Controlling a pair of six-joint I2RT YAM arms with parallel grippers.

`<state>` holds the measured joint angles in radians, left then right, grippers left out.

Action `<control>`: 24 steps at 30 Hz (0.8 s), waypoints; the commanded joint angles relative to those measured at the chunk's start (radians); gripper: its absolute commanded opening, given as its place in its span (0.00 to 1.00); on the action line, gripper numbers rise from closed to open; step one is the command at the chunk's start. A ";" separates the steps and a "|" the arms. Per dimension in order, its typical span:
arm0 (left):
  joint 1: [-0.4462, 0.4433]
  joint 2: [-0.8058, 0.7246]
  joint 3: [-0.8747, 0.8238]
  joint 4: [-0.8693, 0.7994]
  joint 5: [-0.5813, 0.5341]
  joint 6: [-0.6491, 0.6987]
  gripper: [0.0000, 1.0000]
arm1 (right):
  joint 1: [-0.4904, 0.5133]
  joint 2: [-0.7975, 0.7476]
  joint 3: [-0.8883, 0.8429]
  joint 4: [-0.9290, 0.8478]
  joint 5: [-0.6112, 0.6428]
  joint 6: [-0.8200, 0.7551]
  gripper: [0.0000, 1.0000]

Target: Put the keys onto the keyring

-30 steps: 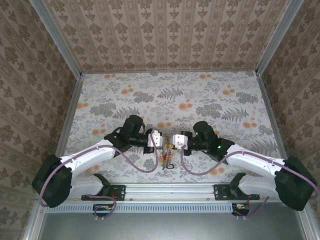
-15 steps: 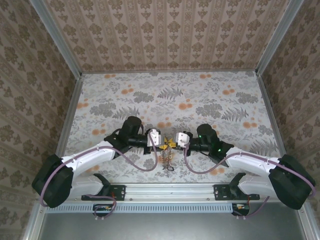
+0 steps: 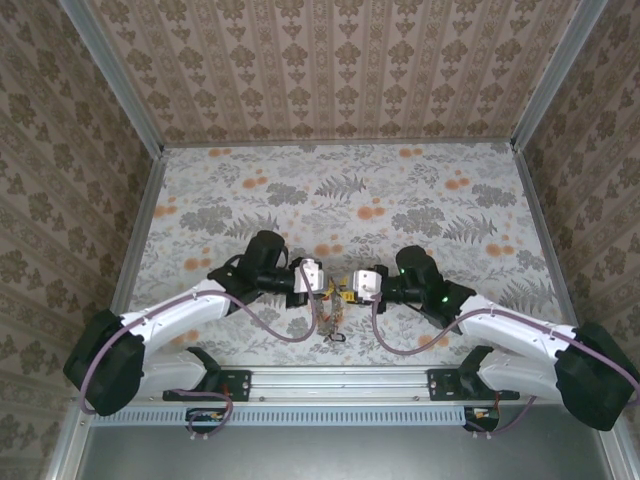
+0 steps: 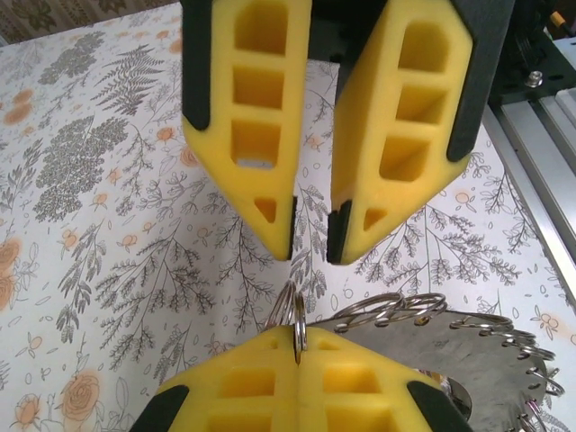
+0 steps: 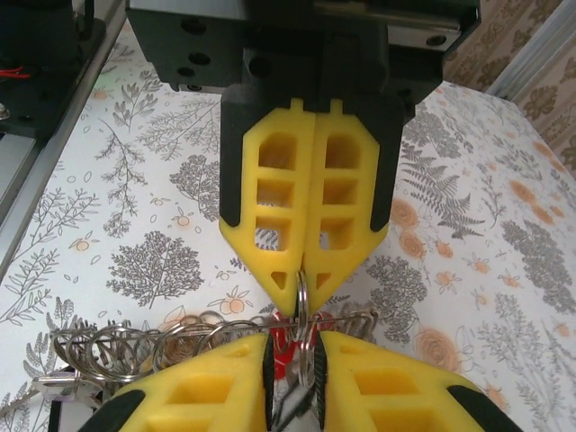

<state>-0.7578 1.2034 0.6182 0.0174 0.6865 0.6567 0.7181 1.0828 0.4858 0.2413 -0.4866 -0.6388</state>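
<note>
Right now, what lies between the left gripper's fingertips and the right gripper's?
A thin metal ring, pinched in the shut left gripper, pokes into the gap toward the slightly open right gripper. The left wrist view shows it.

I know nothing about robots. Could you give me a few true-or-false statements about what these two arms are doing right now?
1. The left gripper is shut on the keyring. True.
2. The right gripper is squeezed fully shut. False: a narrow gap stands between its fingers.
3. The two grippers point at each other, tips close together. True.
4. The table is plain white. False: it bears a print of flowers and ferns.
</note>
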 commanded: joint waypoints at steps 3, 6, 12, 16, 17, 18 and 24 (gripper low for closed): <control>-0.015 0.015 0.070 -0.092 -0.021 0.050 0.00 | 0.008 0.015 0.059 -0.108 0.000 -0.061 0.22; -0.021 0.031 0.082 -0.090 -0.020 0.042 0.00 | 0.017 0.039 0.074 -0.104 0.009 -0.061 0.22; -0.029 0.051 0.092 -0.082 -0.003 0.029 0.00 | 0.023 0.077 0.087 -0.067 0.029 -0.039 0.22; -0.028 0.050 0.090 -0.069 -0.002 0.016 0.00 | 0.022 0.081 0.082 -0.067 0.041 -0.040 0.07; -0.025 0.047 0.087 -0.063 -0.002 0.010 0.00 | 0.023 0.083 0.080 -0.067 0.044 -0.038 0.07; -0.026 0.045 0.084 -0.056 -0.002 0.006 0.00 | 0.022 0.084 0.077 -0.068 0.049 -0.035 0.09; -0.013 0.026 0.051 0.006 0.015 -0.031 0.00 | 0.016 0.109 0.059 -0.028 0.069 0.042 0.00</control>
<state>-0.7753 1.2503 0.6746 -0.0517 0.6533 0.6582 0.7357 1.1660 0.5453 0.1909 -0.4423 -0.6445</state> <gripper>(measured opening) 0.044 0.062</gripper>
